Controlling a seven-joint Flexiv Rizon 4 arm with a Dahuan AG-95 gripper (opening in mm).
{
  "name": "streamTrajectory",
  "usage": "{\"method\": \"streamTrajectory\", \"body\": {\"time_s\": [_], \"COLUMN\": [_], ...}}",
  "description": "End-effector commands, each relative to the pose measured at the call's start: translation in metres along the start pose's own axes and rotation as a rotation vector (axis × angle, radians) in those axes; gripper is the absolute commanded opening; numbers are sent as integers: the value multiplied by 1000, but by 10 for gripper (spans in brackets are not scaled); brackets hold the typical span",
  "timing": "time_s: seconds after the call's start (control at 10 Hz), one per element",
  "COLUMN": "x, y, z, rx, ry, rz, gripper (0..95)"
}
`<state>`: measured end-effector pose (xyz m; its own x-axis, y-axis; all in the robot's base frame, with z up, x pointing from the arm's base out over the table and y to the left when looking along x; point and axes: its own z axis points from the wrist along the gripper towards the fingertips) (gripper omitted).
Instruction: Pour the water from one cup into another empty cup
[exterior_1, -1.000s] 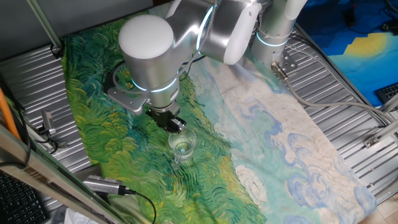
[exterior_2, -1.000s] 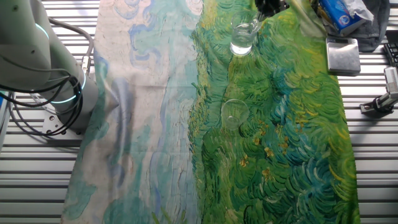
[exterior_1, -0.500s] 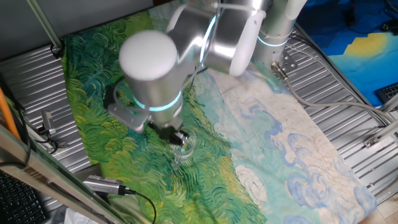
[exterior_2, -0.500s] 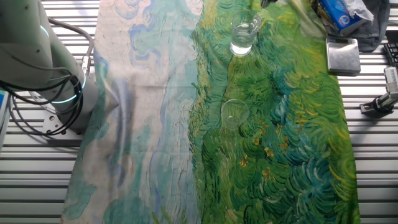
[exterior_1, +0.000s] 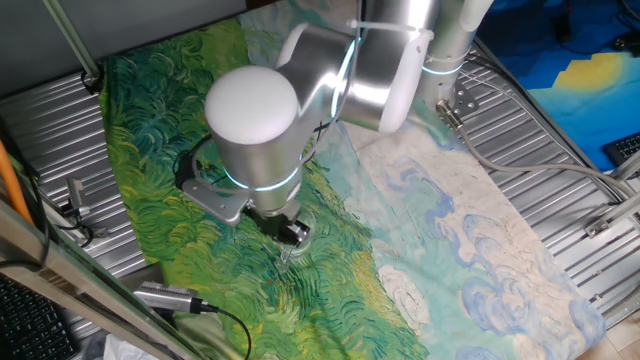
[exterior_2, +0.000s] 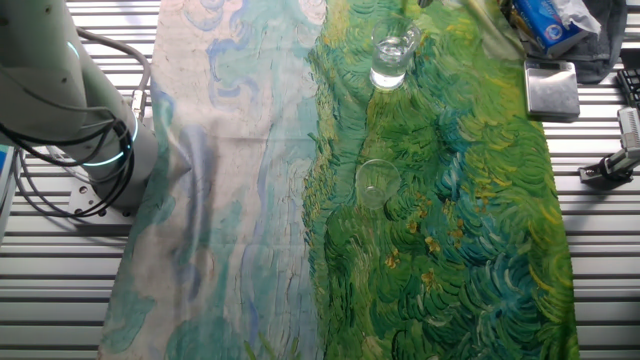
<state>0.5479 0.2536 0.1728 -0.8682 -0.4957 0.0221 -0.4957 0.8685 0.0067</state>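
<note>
A clear glass cup with water glinting in its base stands upright near the top of the green part of the cloth in the other fixed view. A second clear cup, which looks empty, stands on the cloth below it. In one fixed view my gripper hangs well above the table under the grey wrist, in front of the water cup, most of which it hides. Its dark fingers are well higher than the rim. I cannot make out the gap between them or any contact. The arm hides the empty cup there.
A painted cloth covers the slatted metal table. A grey box and a blue packet lie at the cloth's corner. A cabled metal tool rests by the near edge. The arm's base stands beside the cloth.
The arm has moved a little toward the cloth's near edge, keeping the gripper higher than the water cup. Neither cup has moved.
</note>
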Motion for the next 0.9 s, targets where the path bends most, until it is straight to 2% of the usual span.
{"method": "streamTrajectory", "body": {"time_s": [0.1,0.9], "x": [0,-6], "y": [-1,2], "z": [3,29], "rx": [2,7], "ry": [-7,-19], "rz": [-3,-5], "gripper": [190,190]}}
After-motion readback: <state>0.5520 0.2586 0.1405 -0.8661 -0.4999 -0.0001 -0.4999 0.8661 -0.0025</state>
